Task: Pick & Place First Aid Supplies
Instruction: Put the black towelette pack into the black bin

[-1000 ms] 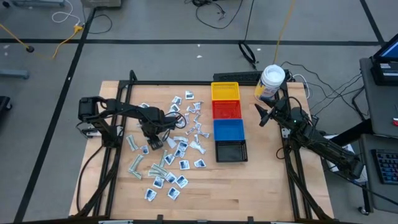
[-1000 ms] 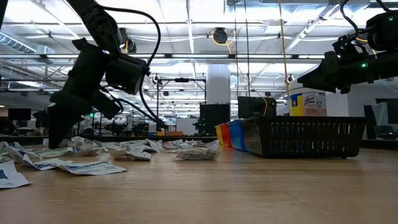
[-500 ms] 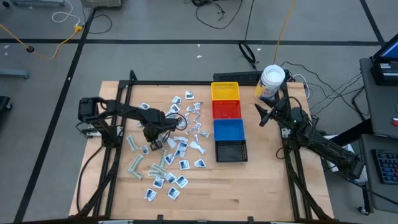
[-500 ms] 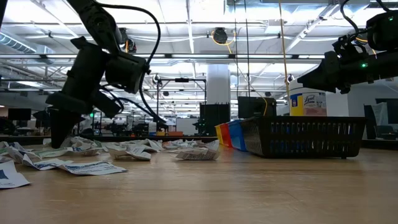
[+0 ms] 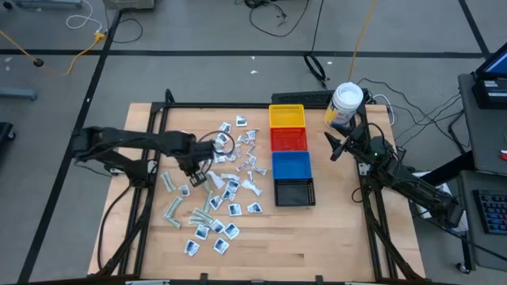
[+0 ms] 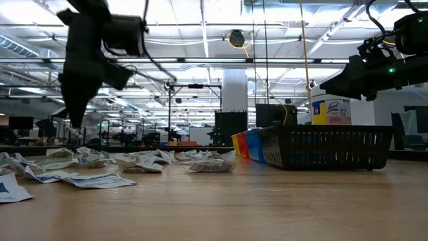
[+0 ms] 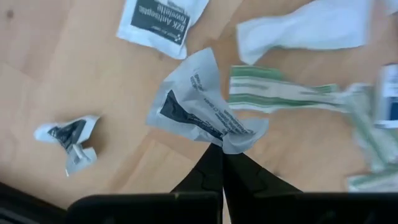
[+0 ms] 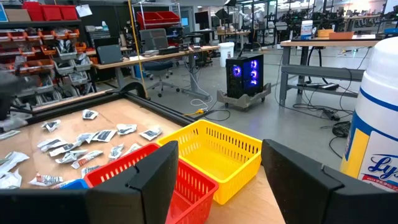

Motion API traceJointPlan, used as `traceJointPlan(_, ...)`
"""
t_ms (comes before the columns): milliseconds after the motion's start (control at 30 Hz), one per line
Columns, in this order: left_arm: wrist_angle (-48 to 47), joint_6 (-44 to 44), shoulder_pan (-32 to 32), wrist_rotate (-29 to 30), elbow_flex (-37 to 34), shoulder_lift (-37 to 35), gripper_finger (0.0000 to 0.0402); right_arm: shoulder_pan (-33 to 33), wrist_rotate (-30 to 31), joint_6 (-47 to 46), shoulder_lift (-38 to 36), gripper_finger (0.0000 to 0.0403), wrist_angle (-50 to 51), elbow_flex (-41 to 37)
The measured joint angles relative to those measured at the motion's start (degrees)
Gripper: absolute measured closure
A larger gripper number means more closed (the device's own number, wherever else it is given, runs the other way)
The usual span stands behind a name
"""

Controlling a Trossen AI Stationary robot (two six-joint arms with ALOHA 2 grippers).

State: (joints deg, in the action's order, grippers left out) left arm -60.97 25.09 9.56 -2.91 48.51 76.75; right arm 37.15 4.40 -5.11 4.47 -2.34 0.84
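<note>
Worktop litter: left fingers (image 7: 222, 163) pinch limp, light sachet (image 7: 200, 107) by its corner; right fingers (image 8: 214, 180) wide.

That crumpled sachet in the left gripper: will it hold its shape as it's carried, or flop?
Probably flops: the sachet is already creased and hangs from one corner pinched by the shut left gripper. It looks thin and light, so a fast swing may make it flutter. A corner grip could slip.

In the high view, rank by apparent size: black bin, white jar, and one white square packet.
Largest to smallest:
1. Black bin
2. White jar, though standing taller brings it nearer the camera
3. White square packet, clearly smallest
</note>
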Motion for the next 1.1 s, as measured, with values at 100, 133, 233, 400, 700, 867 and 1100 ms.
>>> traceJointPlan(100,0.29,0.21,-0.01,-0.57,0.00,-5.27,0.0401,0.00,0.00,0.00,-0.01,0.0175,0.01,0.00)
traceJointPlan(133,0.82,0.22,-0.11,-0.87,0.00,-7.02,0.0401,0.01,0.00,0.01,0.00,0.0175,0.01,0.00)
traceJointPlan(233,2.59,-0.63,-0.61,-1.71,0.00,-12.08,0.0401,0.00,0.00,0.01,-0.01,0.0174,0.01,-0.02)
traceJointPlan(400,8.40,-2.72,-1.71,-3.18,0.00,-19.56,0.0401,0.00,0.00,0.01,-0.02,0.0174,0.01,0.00)
traceJointPlan(700,20.74,-3.40,-3.38,-3.20,0.00,-27.80,0.0401,0.01,0.00,0.01,0.00,0.0175,0.01,0.00)
traceJointPlan(867,31.34,-8.09,-3.69,-3.11,0.00,-29.19,0.0401,0.01,0.00,0.01,0.00,0.0175,0.00,-0.01)
traceJointPlan(1100,42.63,-15.90,-3.67,0.02,0.02,-28.26,0.0401,-0.01,-1.96,-8.71,-0.02,0.0174,-3.93,-0.02)
